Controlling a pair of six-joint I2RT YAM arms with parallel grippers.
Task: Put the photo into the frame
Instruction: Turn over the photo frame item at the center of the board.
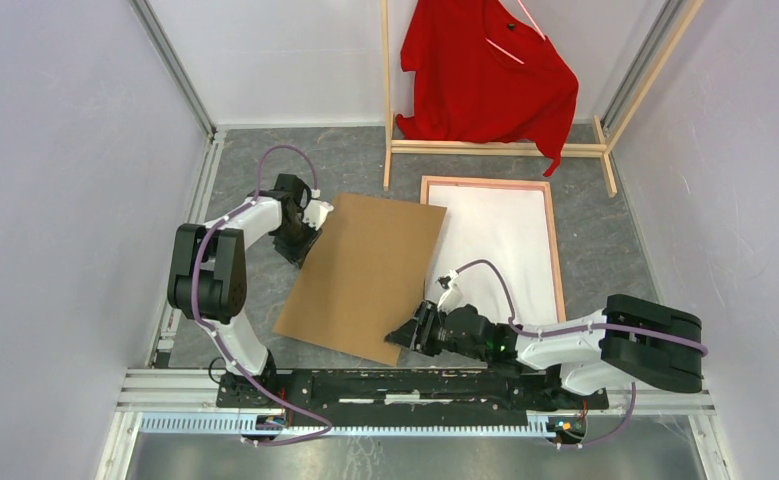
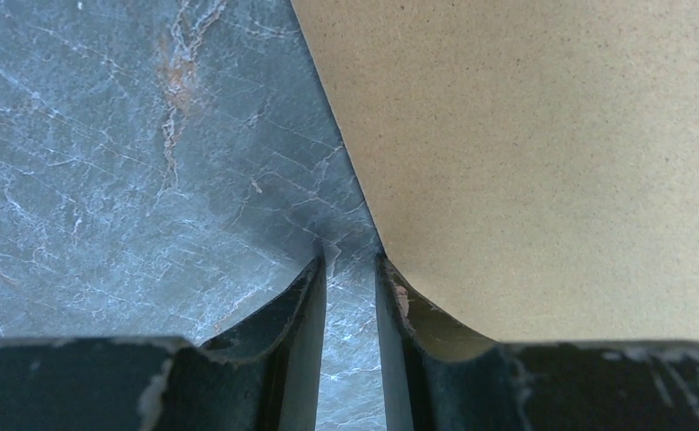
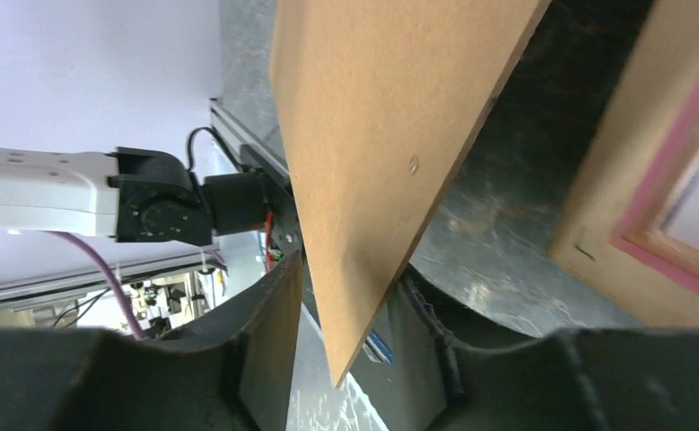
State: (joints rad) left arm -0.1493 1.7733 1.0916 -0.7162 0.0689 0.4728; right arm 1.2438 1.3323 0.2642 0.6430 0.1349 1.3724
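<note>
The frame point(image 1: 556, 250) lies flat at the right, its pink and wood edge point(image 3: 650, 193) close to my right wrist. The photo point(image 1: 500, 250) rests inside it, white back up. A brown backing board point(image 1: 365, 275) lies slanted in the middle and overlaps the frame's left rail. My right gripper point(image 1: 397, 335) is open around the board's near right corner point(image 3: 363, 296), which hangs lifted between the fingers with a gap on each side. My left gripper point(image 1: 305, 240) sits at the board's far left edge point(image 2: 552, 162). Its jaws point(image 2: 352, 262) are slightly apart, with only floor between them.
A wooden clothes rack with a red shirt point(image 1: 485, 75) stands at the back, its base bar point(image 1: 495, 148) just beyond the frame. Pale walls close in on both sides. The metal mounting rail point(image 1: 415, 385) runs along the near edge.
</note>
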